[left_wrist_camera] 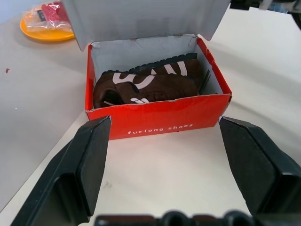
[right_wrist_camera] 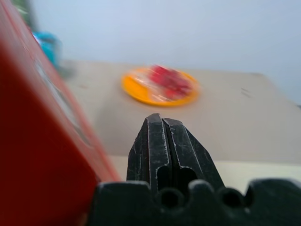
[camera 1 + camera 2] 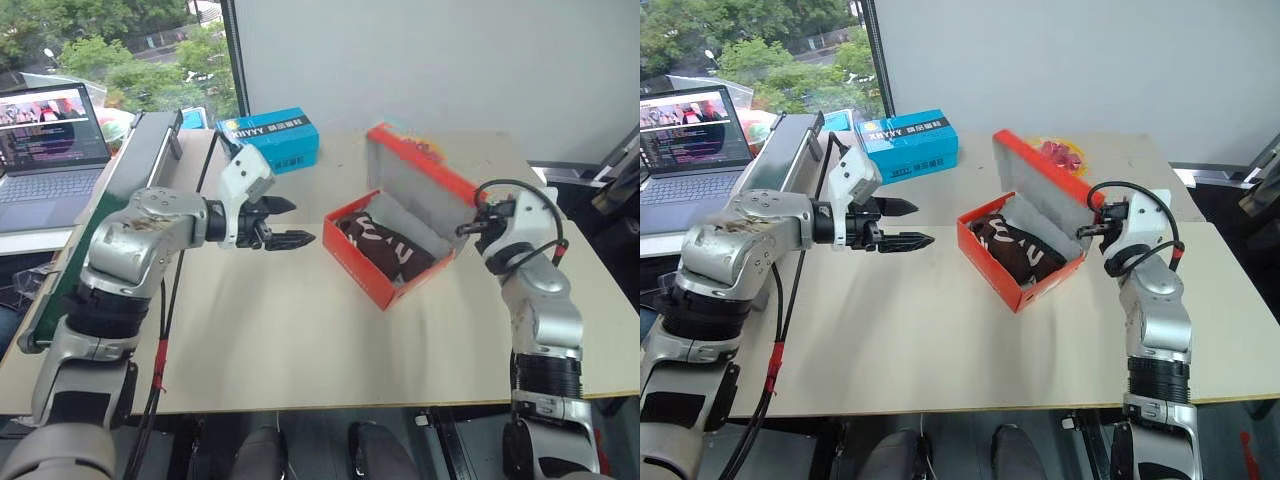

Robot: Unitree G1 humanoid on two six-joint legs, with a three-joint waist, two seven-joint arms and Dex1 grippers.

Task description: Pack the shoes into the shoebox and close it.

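The red-orange shoebox [image 3: 362, 262] stands open at the table's middle, its lid [image 3: 420, 178] raised upright at the back. Both dark brown shoes [image 3: 385, 246] lie inside it, their whitish markings showing, as the shoes [image 1: 146, 87] do in the left wrist view. My left gripper [image 3: 288, 222] hovers open to the left of the box, pointing at its front wall [image 1: 157, 123], with nothing between its fingers. My right gripper [image 3: 466, 228] is shut and empty, raised just behind the lid's right end. The lid's red outer face [image 2: 42, 141] is close beside it in the right wrist view.
A blue box with white lettering [image 3: 272, 138] sits at the back left of the table. An orange plate with red items [image 2: 160, 87] lies behind the shoebox. A laptop [image 3: 52, 140] stands off the table's left edge, and a long green-belted conveyor stands along that edge.
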